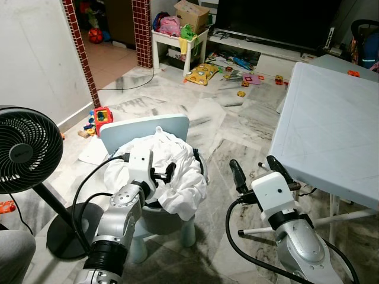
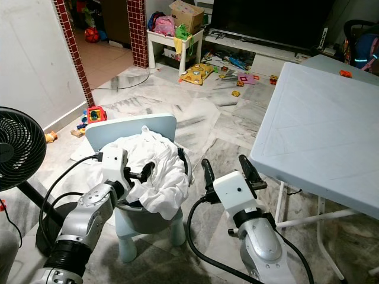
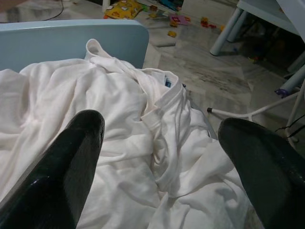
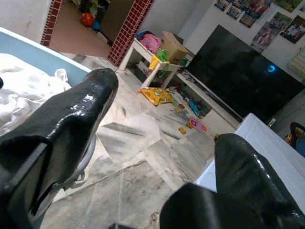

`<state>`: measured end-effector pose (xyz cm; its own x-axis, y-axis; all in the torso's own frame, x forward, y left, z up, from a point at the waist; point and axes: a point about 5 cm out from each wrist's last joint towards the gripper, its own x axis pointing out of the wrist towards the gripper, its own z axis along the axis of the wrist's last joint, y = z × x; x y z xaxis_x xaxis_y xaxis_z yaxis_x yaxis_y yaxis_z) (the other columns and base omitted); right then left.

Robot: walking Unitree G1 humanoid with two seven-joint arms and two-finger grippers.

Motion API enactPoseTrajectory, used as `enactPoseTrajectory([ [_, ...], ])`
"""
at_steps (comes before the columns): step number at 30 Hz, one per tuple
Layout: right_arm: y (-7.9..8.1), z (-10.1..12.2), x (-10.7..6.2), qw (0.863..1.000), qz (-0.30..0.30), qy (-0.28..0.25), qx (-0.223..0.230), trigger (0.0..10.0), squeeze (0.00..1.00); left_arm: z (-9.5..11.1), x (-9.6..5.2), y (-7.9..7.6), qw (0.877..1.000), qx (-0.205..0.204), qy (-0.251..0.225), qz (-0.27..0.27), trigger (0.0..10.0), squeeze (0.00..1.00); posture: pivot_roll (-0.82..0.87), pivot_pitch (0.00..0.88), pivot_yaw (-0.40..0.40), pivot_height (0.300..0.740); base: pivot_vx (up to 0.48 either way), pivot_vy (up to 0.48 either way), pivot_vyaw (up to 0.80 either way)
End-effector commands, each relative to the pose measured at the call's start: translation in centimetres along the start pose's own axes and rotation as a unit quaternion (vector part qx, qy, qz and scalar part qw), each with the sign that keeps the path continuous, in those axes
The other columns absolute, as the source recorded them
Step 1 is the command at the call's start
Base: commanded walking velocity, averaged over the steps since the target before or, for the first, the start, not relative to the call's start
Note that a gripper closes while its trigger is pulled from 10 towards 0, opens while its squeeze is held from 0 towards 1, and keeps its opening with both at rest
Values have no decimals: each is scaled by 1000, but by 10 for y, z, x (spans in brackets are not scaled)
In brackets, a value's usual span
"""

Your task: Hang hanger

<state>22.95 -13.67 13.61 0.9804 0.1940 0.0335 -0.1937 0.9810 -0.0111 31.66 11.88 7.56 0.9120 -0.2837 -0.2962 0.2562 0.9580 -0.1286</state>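
A: Down on the marble floor (image 1: 237,118), there's clutter all round. One black fan (image 1: 23,151) stands at the robot's left, one pale folding table (image 1: 331,136) at its right, and toys (image 1: 204,72) lie scattered near the dark TV (image 1: 278,21) at the back.

B: And in the middle?

A: One small blue chair (image 1: 142,127) carrying a grey basket (image 2: 148,216), heaped with crumpled white laundry (image 1: 172,163) that spills over the rim. A collar shows near the top of the heap.

B: The hanger?

A: I can't make one out; if it's there, the cloth hides it.

B: Grippers?

A: Two. The left gripper (image 1: 170,171) hovers right over the laundry, fingers (image 3: 62,167) spread wide, holding nothing. The right gripper (image 1: 257,168) sits between basket and table, above bare floor, its fingers (image 4: 71,119) also parted and empty.
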Motion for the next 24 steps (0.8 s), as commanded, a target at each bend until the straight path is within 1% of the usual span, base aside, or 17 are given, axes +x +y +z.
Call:
enactPoseTrajectory([
  [1,-2,-1,1,1000,1,1,-6,10000,0,3,0,-3,1000,3,-3,-4,10000,0,59,0,-84,740,0,0,0],
  [4,-2,-1,1,1000,1,0,-7,10000,0,2,0,-3,1000,3,-3,-4,10000,0,59,0,-84,740,0,0,0],
  [24,1,-3,4,1000,9,1,-13,10000,0,-1,1,-3,1000,0,6,-4,10000,0,68,0,-87,740,342,0,0],
])
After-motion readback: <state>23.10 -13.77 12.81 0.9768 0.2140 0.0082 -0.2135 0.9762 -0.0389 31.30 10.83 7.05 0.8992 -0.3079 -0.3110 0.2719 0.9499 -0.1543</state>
